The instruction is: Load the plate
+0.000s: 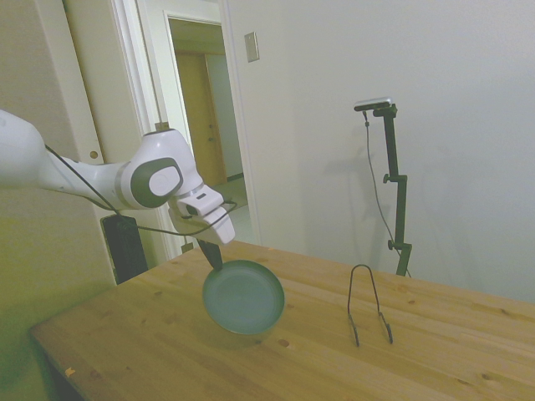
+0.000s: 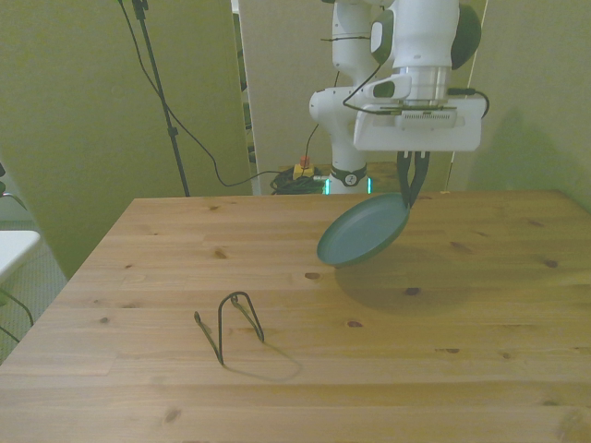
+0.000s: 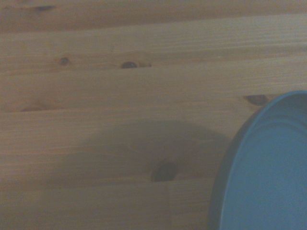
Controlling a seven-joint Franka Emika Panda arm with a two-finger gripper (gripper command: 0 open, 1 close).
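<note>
Jaws nearly closed, pinching the upper rim of the round, matte dark green plate (image 2: pixel 364 231); I see my white arm's two-finger gripper (image 2: pixel 411 189) holding it tilted in the air above the wooden table (image 2: pixel 138 258), its shadow on the boards beneath. The thin black wire stand (image 2: pixel 231 323) sits well apart, toward the front view's left.

Light pine-plank wooden table (image 2: pixel 166 240), knots visible in the grain. Thin black bent-wire stand (image 2: pixel 231 325) upright on it, toward the front view's left, near edge; casts a faint shadow. Open doorway (image 1: pixel 205 117) behind in the side view. Black cables (image 2: pixel 199 148) along the wall.
</note>
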